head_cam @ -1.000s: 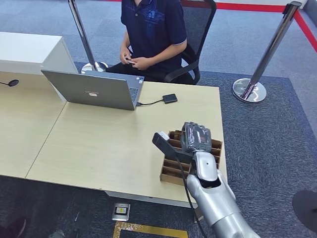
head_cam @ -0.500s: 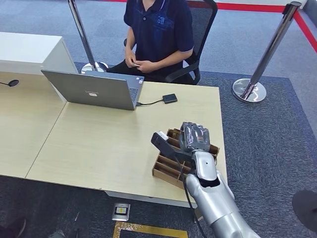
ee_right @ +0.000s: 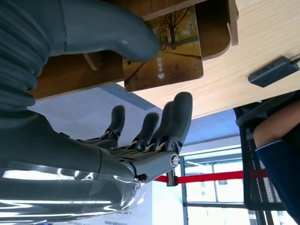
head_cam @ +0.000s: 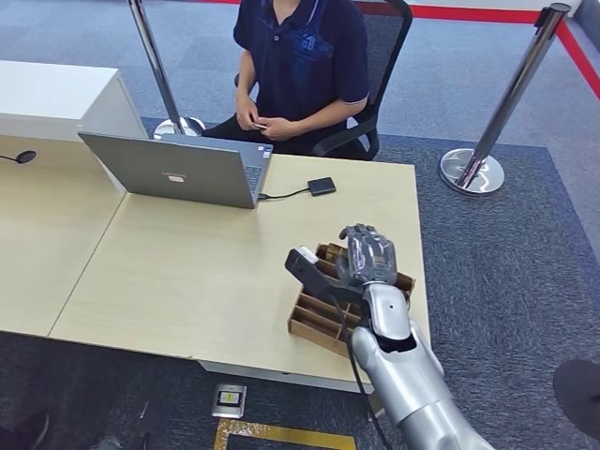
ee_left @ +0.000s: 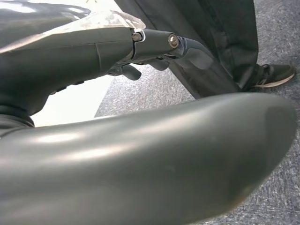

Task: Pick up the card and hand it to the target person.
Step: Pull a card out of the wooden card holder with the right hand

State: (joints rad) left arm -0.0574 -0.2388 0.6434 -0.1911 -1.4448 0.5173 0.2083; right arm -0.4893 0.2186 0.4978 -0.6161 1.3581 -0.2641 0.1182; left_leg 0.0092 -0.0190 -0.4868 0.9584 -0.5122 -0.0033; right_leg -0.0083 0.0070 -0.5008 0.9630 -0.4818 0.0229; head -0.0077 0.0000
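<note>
Laptop [head_cam: 177,169] sits open at the table's [head_cam: 184,281] far-left side, w/ a cable running to a small black box [head_cam: 322,186] further right. Person [head_cam: 301,66] in a dark shirt sits behind the table, hands together. Near the front-right edge: brown slotted wooden tray [head_cam: 315,314], skewed on the tabletop. Right hand [head_cam: 367,255] hovers over it, fingers [ee_right: 176,117] spread, holding nothing. Card [ee_right: 163,49] w/ an autumn-tree print stands in a tray slot, thumb just beside it. Left hand [ee_left: 166,47]: by the floor, grip can't tell.
</note>
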